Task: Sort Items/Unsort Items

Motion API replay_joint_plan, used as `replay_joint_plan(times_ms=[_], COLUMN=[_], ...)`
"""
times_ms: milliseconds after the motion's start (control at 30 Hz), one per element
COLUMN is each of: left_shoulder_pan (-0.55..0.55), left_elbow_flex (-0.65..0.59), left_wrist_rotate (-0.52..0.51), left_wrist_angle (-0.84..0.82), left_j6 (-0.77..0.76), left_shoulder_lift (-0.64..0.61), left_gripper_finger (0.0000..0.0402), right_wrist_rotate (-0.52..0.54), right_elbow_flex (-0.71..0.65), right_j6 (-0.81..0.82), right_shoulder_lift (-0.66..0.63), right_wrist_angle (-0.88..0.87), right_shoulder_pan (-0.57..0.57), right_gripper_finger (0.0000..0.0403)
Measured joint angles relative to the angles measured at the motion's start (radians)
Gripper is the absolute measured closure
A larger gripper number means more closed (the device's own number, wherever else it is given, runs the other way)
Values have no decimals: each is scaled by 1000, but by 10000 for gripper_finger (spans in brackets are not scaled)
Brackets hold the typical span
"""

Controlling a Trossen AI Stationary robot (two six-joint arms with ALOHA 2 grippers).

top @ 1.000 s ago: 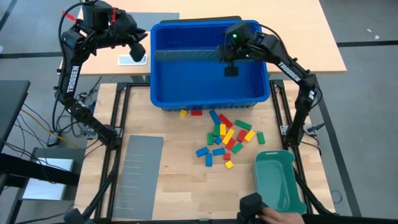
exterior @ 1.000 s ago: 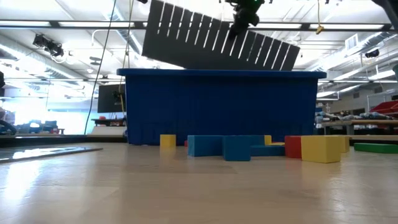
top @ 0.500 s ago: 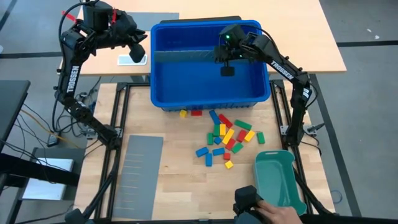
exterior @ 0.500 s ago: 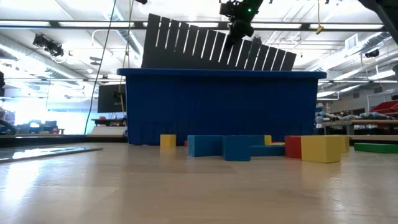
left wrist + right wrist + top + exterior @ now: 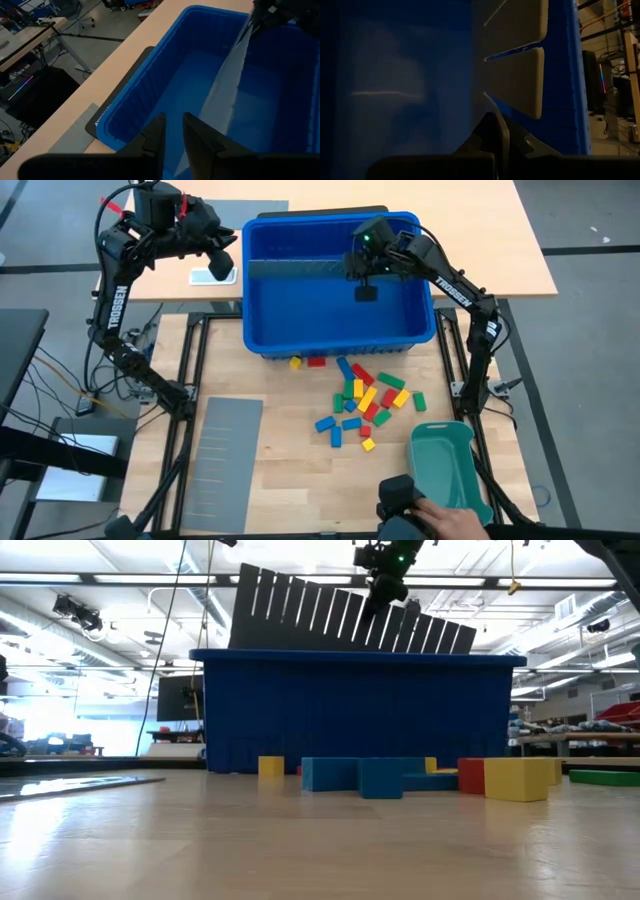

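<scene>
The right tool (image 5: pixel 366 278), clamped on the grey divider sheet (image 5: pixel 300 269) over the blue bin (image 5: pixel 262 340), has the blocks (image 5: pixel 365 401) at six o'clock on the counter (image 5: pixel 290 470).

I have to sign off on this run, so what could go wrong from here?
1. The right gripper pinches the slotted divider by one edge while it hangs tilted in the blue bin; it might slip or jam crooked.
2. The blocks lie close to the bin's front wall, so a shoved bin may scatter them.
3. A person's hand is at the teal tray, within the arms' workspace.
</scene>
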Motion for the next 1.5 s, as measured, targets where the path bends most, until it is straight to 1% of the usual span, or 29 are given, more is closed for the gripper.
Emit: replay_joint_plan(times_ms=[100,267,433,667,833,900,1100,1200,1400,1467,1500], left_shoulder_pan=[0,0,0,0,0,0,-1,-1,-1,-1,-1], left_elbow_flex=[0,0,0,0,0,0,-1,-1,-2,-1,-1], left_wrist_rotate=[3,62,70,71,70,70,71,71,71,93,119], left_wrist_angle=[0,0,-1,-39,-48,-48,-54,-55,-56,-55,-56], left_j6=[-12,-13,-16,-15,-14,-13,-16,-16,-15,-8,-3], left_shoulder_lift=[0,0,0,0,0,2,23,31,47,44,44], left_gripper_finger=[330,330,330,330,330,330,330,330,330,330,330], right_wrist_rotate=[-1,5,15,84,81,83,132,143,151,149,145], right_elbow_flex=[0,1,0,1,2,24,121,116,117,119,119], right_j6=[-4,-20,-23,-55,-73,-84,-120,-153,-153,-138,-129], right_shoulder_lift=[0,6,43,57,37,35,29,6,-30,-39,-40], right_wrist_angle=[-3,-5,-17,8,-31,-52,-81,-98,-120,-128,-131], right_shoulder_pan=[-1,-3,-10,-8,-3,7,31,38,57,58,58], right_gripper_finger=[403,403,403,403,403,403,403,403,403,403,403])
